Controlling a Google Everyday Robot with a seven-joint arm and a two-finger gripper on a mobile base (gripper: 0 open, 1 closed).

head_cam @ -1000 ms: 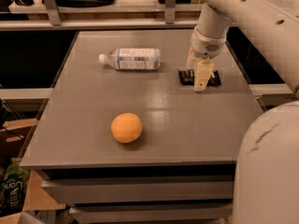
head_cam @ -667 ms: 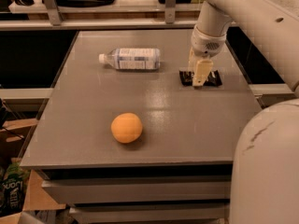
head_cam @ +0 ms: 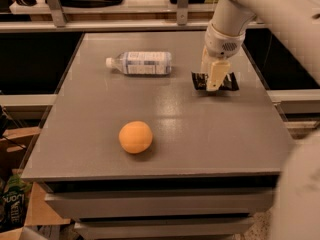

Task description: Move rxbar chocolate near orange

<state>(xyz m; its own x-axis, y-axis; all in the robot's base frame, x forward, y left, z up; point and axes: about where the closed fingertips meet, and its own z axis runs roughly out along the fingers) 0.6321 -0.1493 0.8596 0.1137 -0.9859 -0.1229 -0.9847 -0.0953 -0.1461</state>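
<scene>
Upper right on the grey tabletop (head_cam: 200, 134), a flat black-wrapped snack bar (head_cam: 230, 82) lies under the cream gripper (head_cam: 213, 82); its jaws are closed. The round orange fruit (head_cam: 135, 136) sits well apart, lower left. The bar seems light and slick; pinch across its middle.

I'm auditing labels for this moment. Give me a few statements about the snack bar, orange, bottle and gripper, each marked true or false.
1. The water bottle lies on its side on the table. True.
2. The orange touches the rxbar chocolate. False: they are well apart, the orange toward the front, the bar toward the back right.
3. The gripper is down at the rxbar chocolate. True.
4. The water bottle lies between the orange and the table's front edge. False: it lies farther back than the orange.
</scene>
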